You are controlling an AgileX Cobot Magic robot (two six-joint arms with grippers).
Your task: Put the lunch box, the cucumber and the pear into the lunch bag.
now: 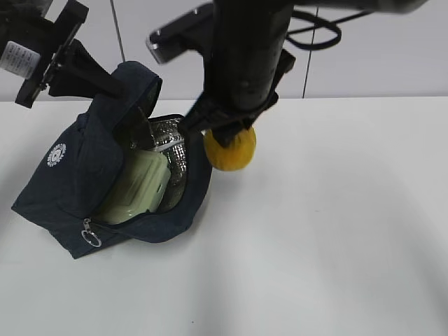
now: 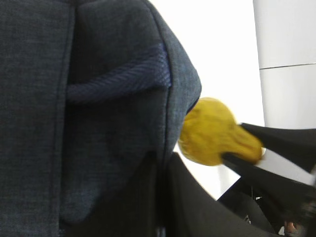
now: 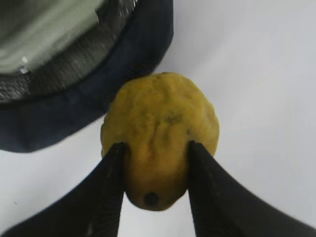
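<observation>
One pear [image 3: 160, 133]; one lunch box [image 1: 140, 185]; one lunch bag [image 1: 63, 189]

Small round white logo [image 1: 57, 155] on the navy lunch bag [image 1: 70, 189], its lettering too small to read, no other text legible

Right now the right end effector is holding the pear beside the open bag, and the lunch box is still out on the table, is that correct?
Not quite: the lunch box is already inside the bag, as the exterior view shows. The right end effector does hold the pear beside the open bag.
</observation>
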